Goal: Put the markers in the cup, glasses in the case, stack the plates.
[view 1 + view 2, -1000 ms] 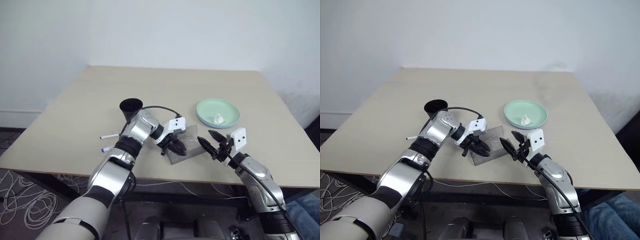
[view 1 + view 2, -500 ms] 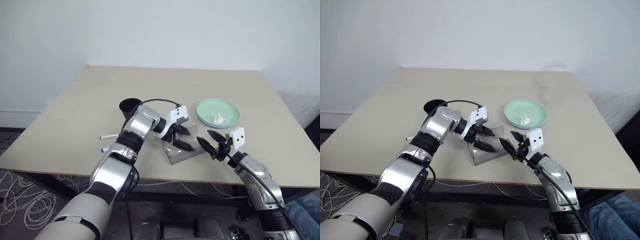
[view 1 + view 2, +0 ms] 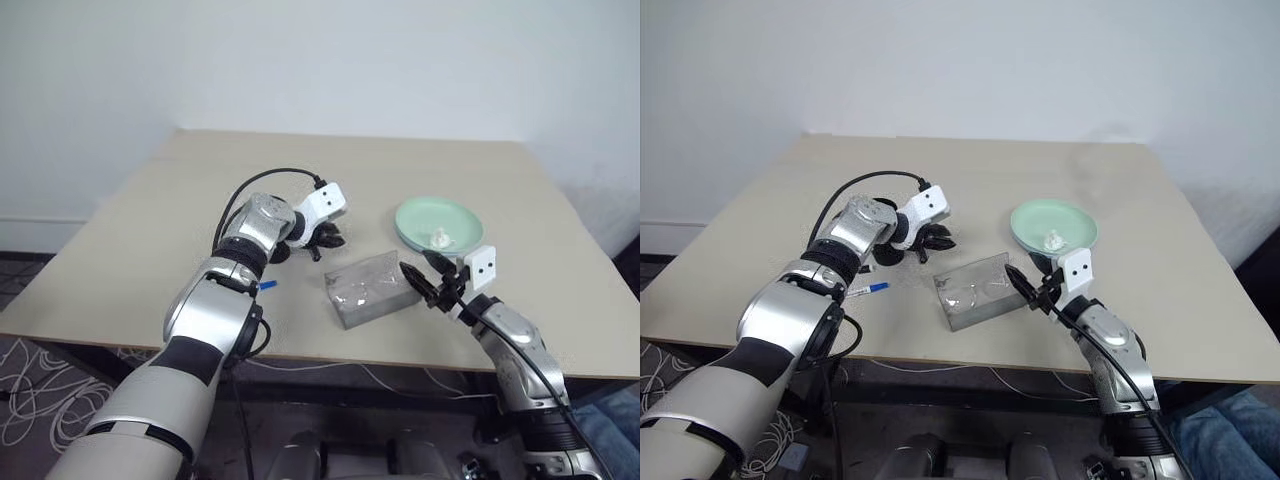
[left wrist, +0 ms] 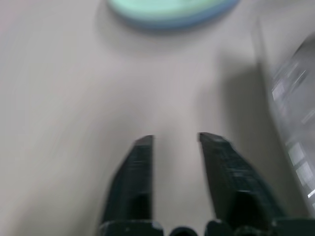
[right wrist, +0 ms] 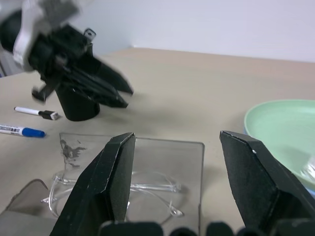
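Left gripper (image 3: 325, 240) has pulled back off the case (image 3: 371, 291) toward the cup (image 5: 78, 103), and the lid is standing open; its fingers sit narrow with nothing between them. Right gripper (image 3: 425, 283) hovers wide apart, empty, at the case's end near the table (image 3: 130, 240) front edge. Glasses (image 5: 118, 189) lie inside. Markers (image 5: 22, 131) rest left of the cup; stacked plates (image 3: 437, 222) sit toward the right edge.

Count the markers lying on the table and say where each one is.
2. A blue-capped marker and a black-capped marker both lie on the table beside the cup. More may be hidden behind the left arm.
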Motion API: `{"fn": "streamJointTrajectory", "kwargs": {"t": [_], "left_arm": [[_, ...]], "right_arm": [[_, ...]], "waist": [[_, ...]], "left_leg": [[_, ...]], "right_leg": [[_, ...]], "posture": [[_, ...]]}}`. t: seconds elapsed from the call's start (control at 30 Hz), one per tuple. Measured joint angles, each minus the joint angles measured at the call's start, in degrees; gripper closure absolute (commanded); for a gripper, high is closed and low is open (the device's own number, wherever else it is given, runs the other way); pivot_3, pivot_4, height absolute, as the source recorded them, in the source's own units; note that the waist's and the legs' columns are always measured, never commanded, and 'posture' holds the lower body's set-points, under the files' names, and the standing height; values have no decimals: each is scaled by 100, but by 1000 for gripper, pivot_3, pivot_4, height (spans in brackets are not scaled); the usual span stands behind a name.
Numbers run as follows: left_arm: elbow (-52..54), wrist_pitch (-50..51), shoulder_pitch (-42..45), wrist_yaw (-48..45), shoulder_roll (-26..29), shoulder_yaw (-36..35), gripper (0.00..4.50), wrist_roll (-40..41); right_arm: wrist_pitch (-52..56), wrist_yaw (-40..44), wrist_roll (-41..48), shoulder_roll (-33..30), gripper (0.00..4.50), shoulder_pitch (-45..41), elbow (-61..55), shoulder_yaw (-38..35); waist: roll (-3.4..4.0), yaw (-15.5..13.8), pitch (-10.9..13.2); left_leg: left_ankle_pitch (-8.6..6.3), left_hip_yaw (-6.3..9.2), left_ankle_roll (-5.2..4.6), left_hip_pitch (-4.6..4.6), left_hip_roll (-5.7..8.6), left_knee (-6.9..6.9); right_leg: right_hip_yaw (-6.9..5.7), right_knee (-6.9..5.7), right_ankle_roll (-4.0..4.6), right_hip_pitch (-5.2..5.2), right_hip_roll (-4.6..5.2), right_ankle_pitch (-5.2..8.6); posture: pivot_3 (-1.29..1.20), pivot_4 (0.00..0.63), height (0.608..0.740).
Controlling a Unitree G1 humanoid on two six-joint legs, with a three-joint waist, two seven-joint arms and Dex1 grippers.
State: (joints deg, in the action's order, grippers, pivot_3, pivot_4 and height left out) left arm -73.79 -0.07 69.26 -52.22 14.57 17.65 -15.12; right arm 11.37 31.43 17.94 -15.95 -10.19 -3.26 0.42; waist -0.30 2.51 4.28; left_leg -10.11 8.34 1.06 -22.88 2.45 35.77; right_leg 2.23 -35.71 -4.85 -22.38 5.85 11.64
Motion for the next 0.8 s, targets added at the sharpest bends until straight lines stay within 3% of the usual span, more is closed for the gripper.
{"fn": "streamJointTrajectory", "kwargs": {"t": [0.17, 0.5, 0.8], "left_arm": [[-66, -273, -47, -287, -119, 142, 3644, -215], [56, 146, -147, -1955, -215, -133, 3644, 166], [1069, 682, -451, -2890, -240, -323, 3644, 548]], "right_arm": [[-9, -35, 0, 0, 1513, -12, 0, -4], [112, 110, 243, -111, 1513, 13, -84, -265], [570, 872, 403, -910, 1513, 211, -350, -231]], "waist": [[0, 8, 0], [0, 44, 0], [0, 53, 0]], "left_leg": [[0, -2, 0, 0, 0, 0], [0, 0, 0, 0, -1, 0], [0, -1, 0, 2, -3, 3]], "right_leg": [[1, 1, 1, -1, 0, 0], [0, -2, 2, 0, 0, 1], [1, -1, 9, 4, 1, 5]], "posture": [[0, 0, 740], [0, 0, 740], [0, 0, 740]]}}
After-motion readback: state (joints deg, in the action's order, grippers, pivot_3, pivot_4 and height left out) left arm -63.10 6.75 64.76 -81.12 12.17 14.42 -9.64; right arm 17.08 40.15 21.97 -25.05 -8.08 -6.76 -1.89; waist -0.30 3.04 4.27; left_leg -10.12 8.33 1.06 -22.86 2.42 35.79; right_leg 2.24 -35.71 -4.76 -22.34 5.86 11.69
